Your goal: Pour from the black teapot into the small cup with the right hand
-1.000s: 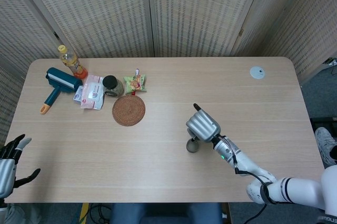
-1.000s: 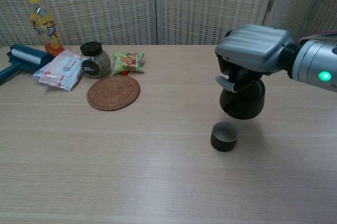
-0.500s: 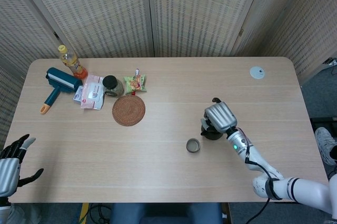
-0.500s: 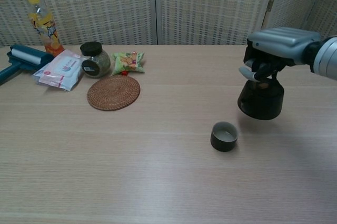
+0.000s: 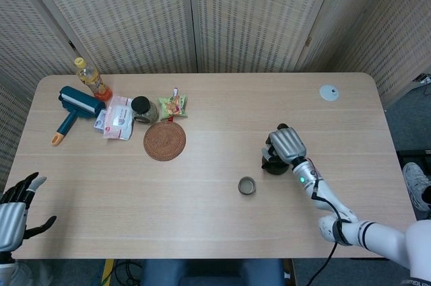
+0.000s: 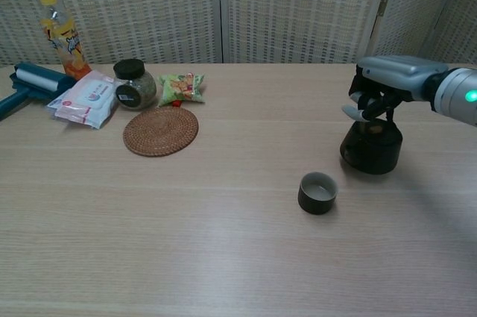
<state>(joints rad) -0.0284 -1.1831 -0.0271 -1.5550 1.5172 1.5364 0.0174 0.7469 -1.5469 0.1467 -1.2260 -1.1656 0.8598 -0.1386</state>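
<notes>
Under the silver right hand [image 6: 387, 82], fingers curled down over the top: the squat black teapot [image 6: 371, 149], gripped from above, upright, base apparently down on the pale wooden table [image 6: 223, 242]. Just beside that hand, nearer the robot and toward its left: the small dark round cup [image 6: 317, 192], upright, mouth open, apart from the teapot, touched by nothing. Confirmed from the head view: right hand [image 5: 285, 146] clamped over the teapot [image 5: 273, 163], cup [image 5: 247, 186] close by. Far off to that hand's left, at the table's back corner: round woven rattan coaster [image 6: 160, 130], black-lidded glass jar [image 6: 134, 84], green snack packet [image 6: 182, 86], pink-white wipes pack [image 6: 85, 98], teal lint roller [image 6: 30, 84], orange drink bottle [image 6: 61, 35]. Beyond the right hand, near the far edge: small grey disc [image 5: 328, 93]. Way across at the near left corner: left hand [image 5: 15, 208], fingers spread, holding nothing.
</notes>
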